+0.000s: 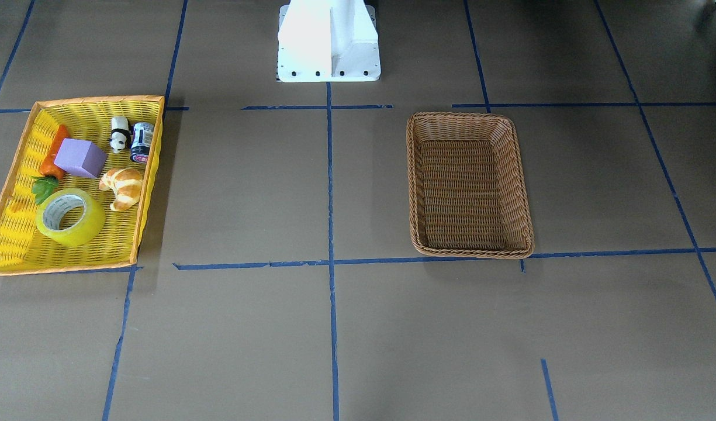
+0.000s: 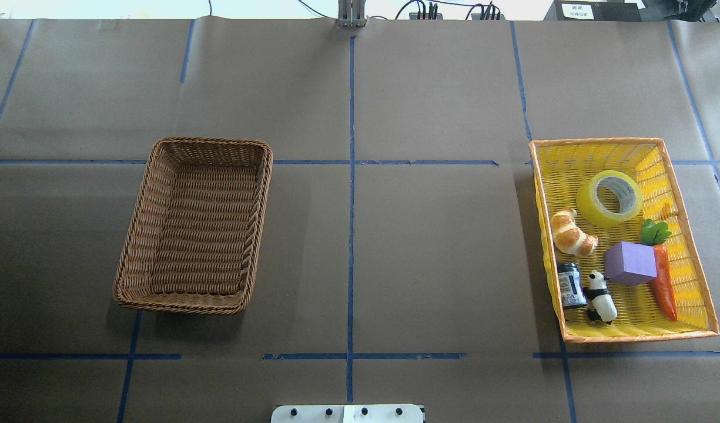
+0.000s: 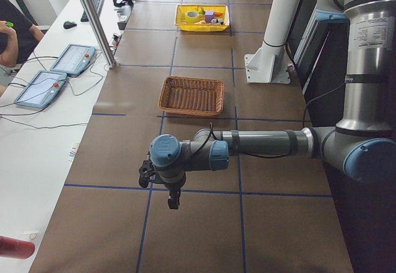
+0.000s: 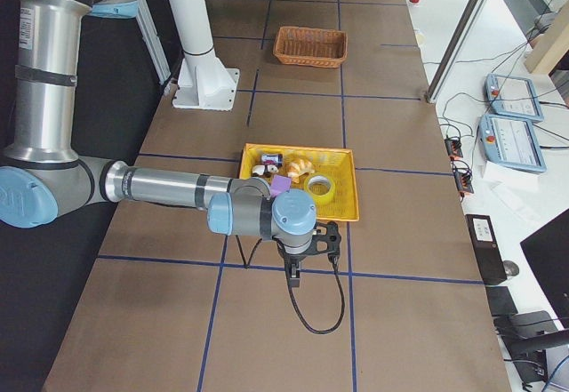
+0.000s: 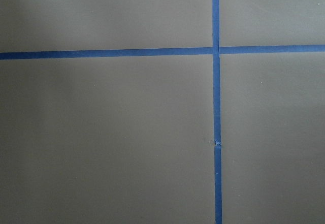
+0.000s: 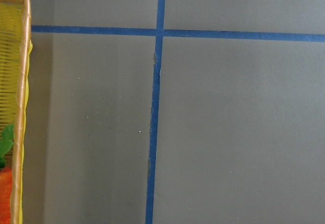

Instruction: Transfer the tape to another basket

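The tape [image 1: 84, 231] is a yellow roll lying flat in the far part of the yellow tray-like basket [image 1: 100, 100], beside a croissant; it also shows in the overhead view [image 2: 590, 207]. The brown wicker basket [image 2: 213, 141] stands empty on the robot's left side of the table [image 1: 469, 117]. My left gripper [image 3: 172, 197] hangs over bare table, well away from the wicker basket. My right gripper [image 4: 293, 272] hangs over bare table just beyond the yellow basket's end [image 6: 23, 82]. Both show only in side views, so I cannot tell whether they are open or shut.
The yellow basket also holds a croissant [image 2: 571, 234], a purple block [image 2: 630, 263], a toy carrot [image 2: 664, 282], a panda figure [image 2: 602, 296] and a small can [image 2: 570, 285]. The white robot base [image 1: 328, 41] stands at the table's edge. Blue tape lines cross the brown table.
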